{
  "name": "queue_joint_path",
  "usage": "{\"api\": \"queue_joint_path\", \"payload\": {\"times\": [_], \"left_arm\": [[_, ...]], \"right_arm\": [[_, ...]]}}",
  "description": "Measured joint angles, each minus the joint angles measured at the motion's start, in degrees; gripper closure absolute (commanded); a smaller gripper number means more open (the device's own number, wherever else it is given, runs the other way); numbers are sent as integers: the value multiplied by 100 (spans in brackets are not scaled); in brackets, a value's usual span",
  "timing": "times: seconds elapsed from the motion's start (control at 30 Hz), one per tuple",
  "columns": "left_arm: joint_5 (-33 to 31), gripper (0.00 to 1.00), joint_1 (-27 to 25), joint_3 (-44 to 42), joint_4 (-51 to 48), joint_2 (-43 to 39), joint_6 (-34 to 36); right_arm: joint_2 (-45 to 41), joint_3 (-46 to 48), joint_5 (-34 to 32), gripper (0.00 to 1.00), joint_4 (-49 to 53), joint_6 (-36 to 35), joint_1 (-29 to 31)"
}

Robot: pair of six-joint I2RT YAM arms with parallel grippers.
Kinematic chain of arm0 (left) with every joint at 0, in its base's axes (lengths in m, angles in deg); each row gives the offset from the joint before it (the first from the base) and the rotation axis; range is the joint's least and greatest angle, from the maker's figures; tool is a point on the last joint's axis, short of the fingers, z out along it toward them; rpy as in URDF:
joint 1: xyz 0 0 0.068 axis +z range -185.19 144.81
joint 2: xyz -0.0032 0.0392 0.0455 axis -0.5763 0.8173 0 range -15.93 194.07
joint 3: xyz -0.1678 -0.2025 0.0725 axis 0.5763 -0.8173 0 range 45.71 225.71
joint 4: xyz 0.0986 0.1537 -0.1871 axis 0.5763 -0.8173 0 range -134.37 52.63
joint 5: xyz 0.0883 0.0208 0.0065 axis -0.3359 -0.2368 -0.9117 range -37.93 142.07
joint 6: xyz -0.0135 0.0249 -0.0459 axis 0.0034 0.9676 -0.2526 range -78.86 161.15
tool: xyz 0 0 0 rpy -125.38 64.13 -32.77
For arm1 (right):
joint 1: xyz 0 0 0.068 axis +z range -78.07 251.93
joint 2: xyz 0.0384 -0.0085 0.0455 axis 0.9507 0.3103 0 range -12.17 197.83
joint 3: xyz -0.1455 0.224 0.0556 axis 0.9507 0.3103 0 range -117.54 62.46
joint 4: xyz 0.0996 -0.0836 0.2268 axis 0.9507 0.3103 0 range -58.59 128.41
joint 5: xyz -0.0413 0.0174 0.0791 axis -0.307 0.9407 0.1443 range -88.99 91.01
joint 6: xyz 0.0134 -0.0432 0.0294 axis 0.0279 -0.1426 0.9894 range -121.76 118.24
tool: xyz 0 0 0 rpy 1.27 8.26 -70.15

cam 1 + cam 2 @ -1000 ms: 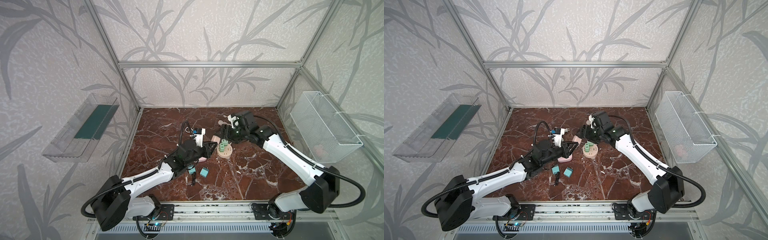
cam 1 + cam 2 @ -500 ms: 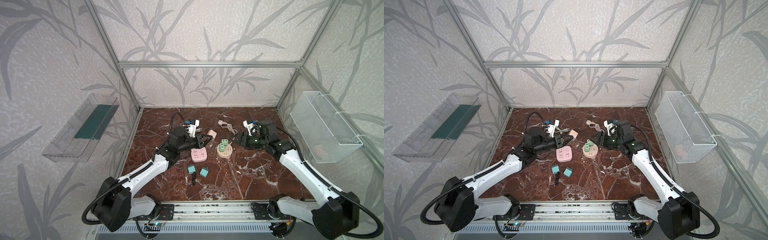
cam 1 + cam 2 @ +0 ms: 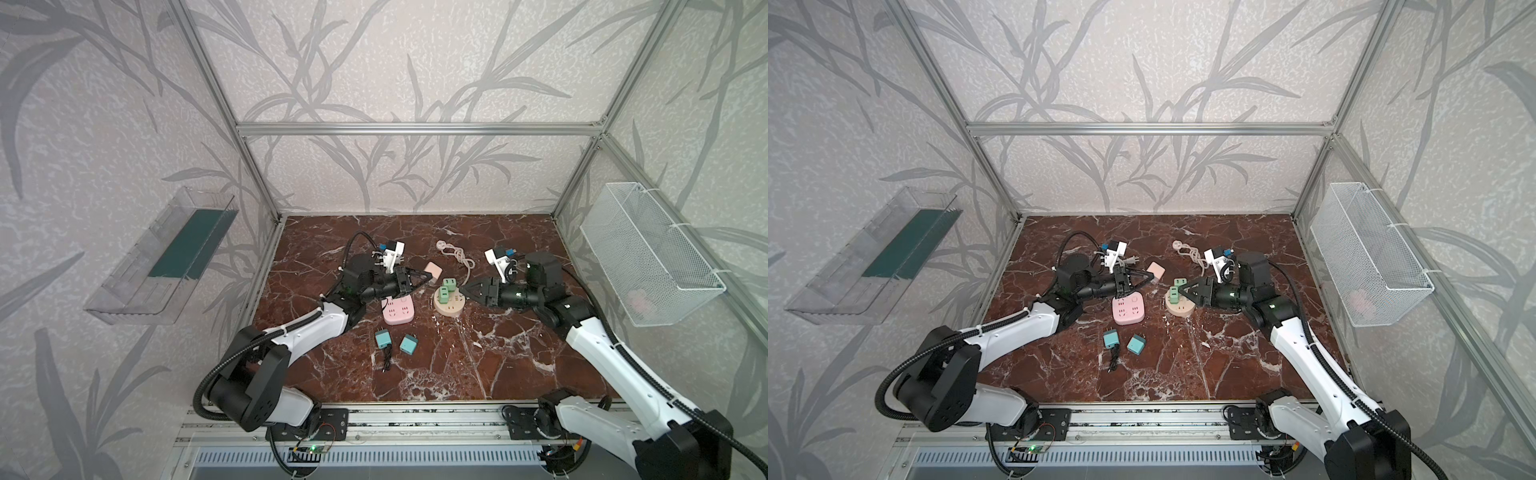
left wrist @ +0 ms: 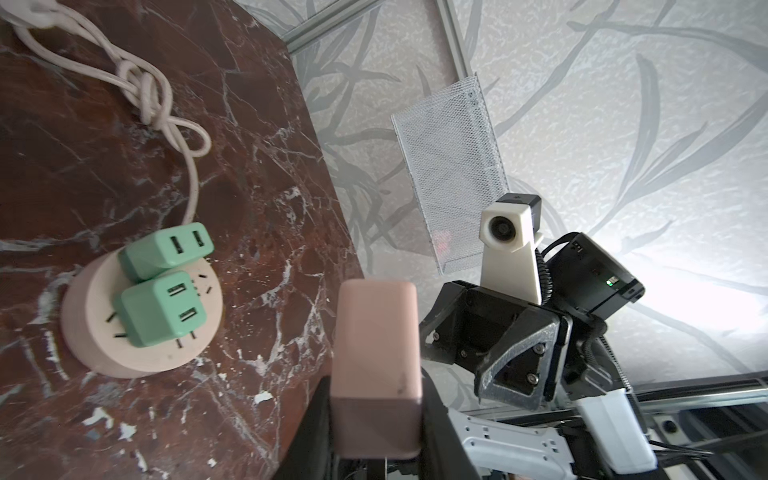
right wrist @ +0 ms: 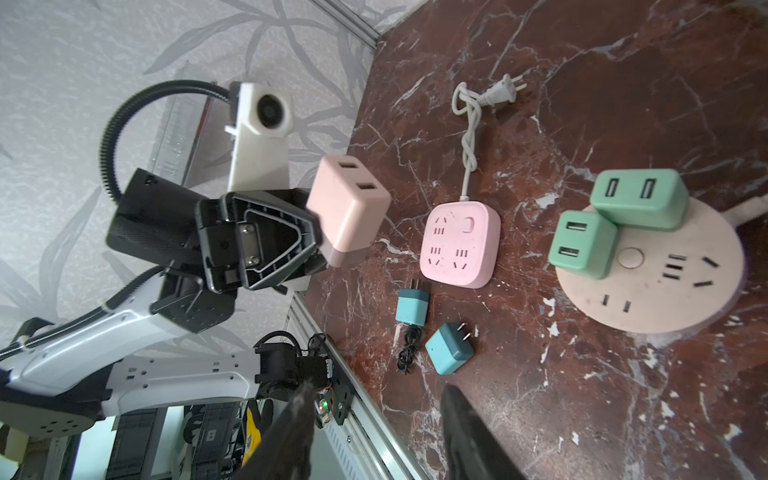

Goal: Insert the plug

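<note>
- Though the mesh blurs it, a pale pink lump (image 3: 638,300) lies in the wire basket (image 3: 648,257) on the right wall; I cannot tell what it is.
- Clear tray (image 3: 166,257) on the left wall holds a dark green sheet (image 3: 189,243).
- Round socket (image 5: 665,299) on the table (image 3: 498,353) carries two green adapters (image 4: 160,313), plugged in close together.
- Pink strip (image 5: 459,245) lies flat.
- Pink plug (image 4: 376,365) is clamped in the left jaws, near the strip; its prongs are hidden.
- Right jaws stand partly apart beside the round socket, nothing between them.
</note>
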State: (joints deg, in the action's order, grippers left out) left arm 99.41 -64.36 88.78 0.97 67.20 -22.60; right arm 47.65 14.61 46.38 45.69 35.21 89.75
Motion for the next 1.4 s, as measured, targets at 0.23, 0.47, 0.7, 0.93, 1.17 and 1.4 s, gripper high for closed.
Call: {"api": "queue_joint_path", "payload": {"times": [0.23, 0.47, 0.7, 0.93, 1.17, 1.4], "left_arm": [[450, 100, 0, -2, 1176, 337, -914], [739, 100, 0, 2, 835, 188, -758], [938, 100, -2, 2, -245, -337, -52], [1130, 100, -57, 2, -573, -487, 186], [1252, 100, -175, 11, -647, -487, 221], [1283, 100, -262, 105, -660, -483, 225]], "right_arm": [[94, 186, 334, 50, -605, 376, 0], [197, 188, 592, 50, -1080, 610, -46], [562, 116, 909, 51, -1480, 826, -70], [658, 7, 1187, 53, -1803, 894, -70], [671, 7, 1327, 53, -1921, 872, -50], [841, 7, 1327, 53, -1895, 691, 85]]}}
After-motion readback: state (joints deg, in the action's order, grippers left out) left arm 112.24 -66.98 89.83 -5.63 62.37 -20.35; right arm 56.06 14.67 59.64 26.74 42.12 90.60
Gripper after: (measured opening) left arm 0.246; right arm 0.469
